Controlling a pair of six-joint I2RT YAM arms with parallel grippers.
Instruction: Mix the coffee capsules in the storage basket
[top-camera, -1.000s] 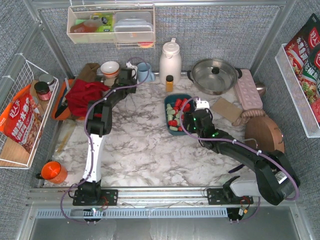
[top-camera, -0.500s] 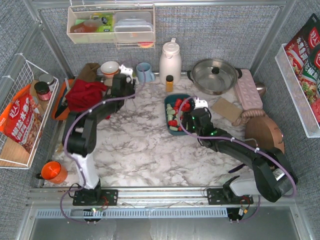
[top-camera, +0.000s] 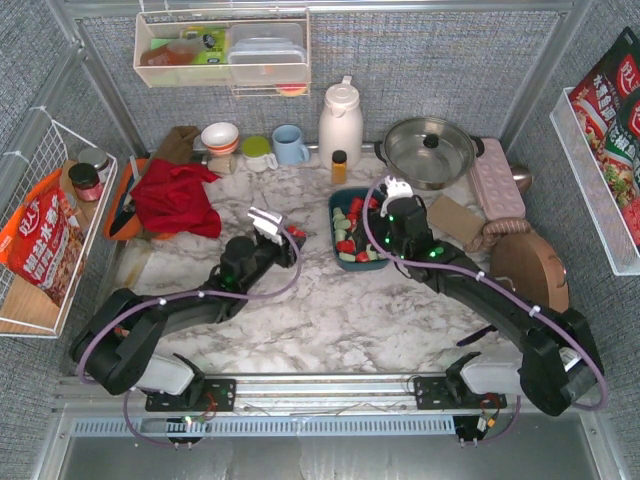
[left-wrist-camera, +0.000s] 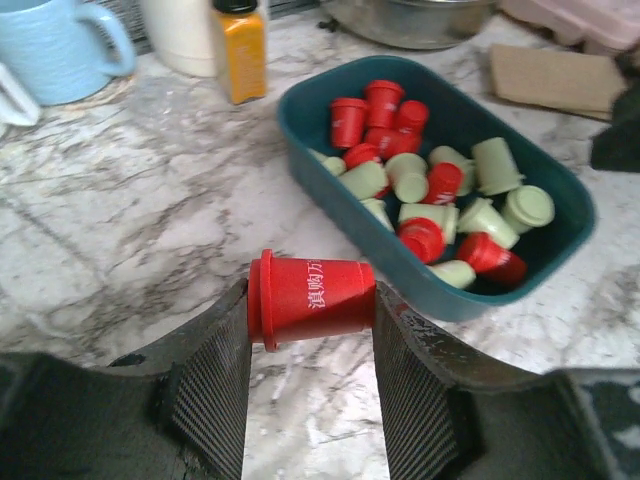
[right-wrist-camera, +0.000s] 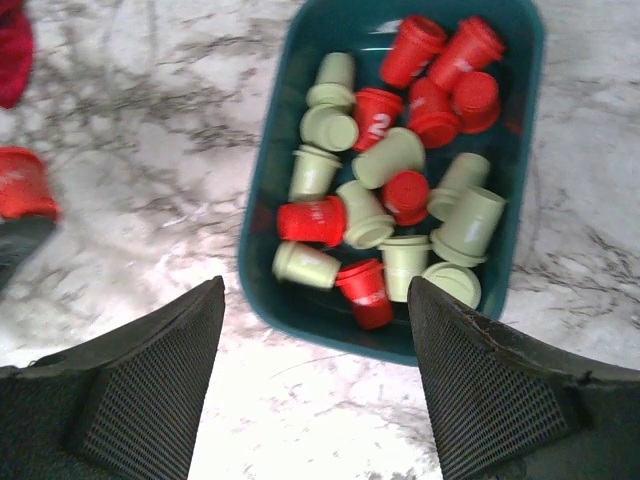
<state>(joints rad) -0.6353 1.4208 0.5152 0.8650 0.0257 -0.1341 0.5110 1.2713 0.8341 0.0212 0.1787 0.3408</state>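
The left end effector (left-wrist-camera: 311, 318) pinches a red capsule (left-wrist-camera: 318, 296) lying sideways. The storage basket (left-wrist-camera: 470, 112) of coffee capsules (left-wrist-camera: 420, 185) lies to its upper right, under the wide-open right end effector (right-wrist-camera: 315, 292).

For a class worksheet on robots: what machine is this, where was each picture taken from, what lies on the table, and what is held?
Two robot arms are bolted at the near edge of the table. One picture looks down from above; the other two come from cameras on the wrists. On the marble sits a teal basket of red and green capsules, with a pot, jug, mug and red cloth farther back. The left gripper is shut on one red capsule, just outside the basket. The right gripper hangs open above the basket, empty.
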